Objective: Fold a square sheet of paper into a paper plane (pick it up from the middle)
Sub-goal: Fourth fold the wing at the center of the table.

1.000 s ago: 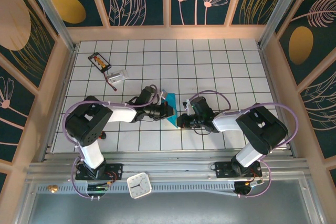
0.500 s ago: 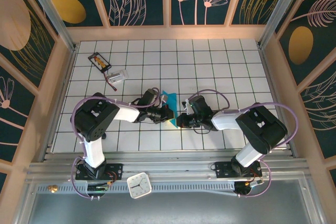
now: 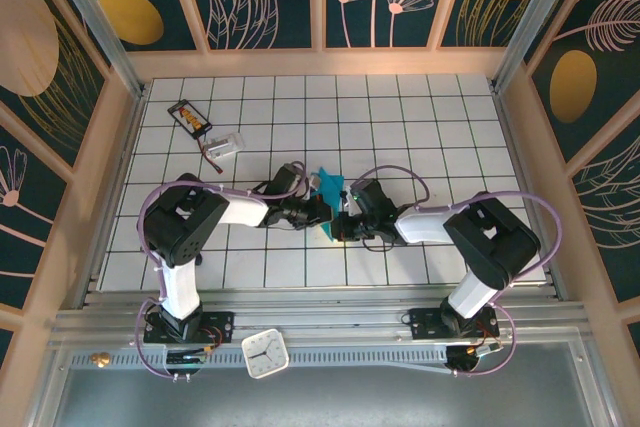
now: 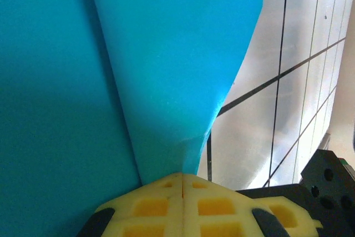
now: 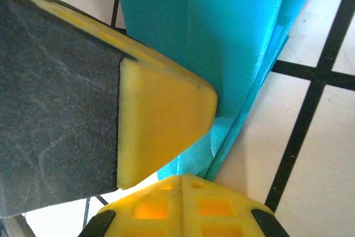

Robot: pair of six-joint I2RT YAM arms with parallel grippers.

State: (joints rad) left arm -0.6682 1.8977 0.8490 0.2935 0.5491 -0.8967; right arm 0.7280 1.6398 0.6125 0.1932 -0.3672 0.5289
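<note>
Frame centre: left pincer [image 3: 320,212] and right pincer [image 3: 340,224] clamp the square sheet of paper [image 3: 328,185]; opposing pulls could tear it.

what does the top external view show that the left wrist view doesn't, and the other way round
Top external: both arms reaching to mid-table, left gripper and right gripper on opposite sides of the teal paper, plus a black card and a clock. Left wrist: up close, a fold line running down the sheet into the shut yellow fingertips pinching it. Both: the teal paper over the white tiled table.
</note>
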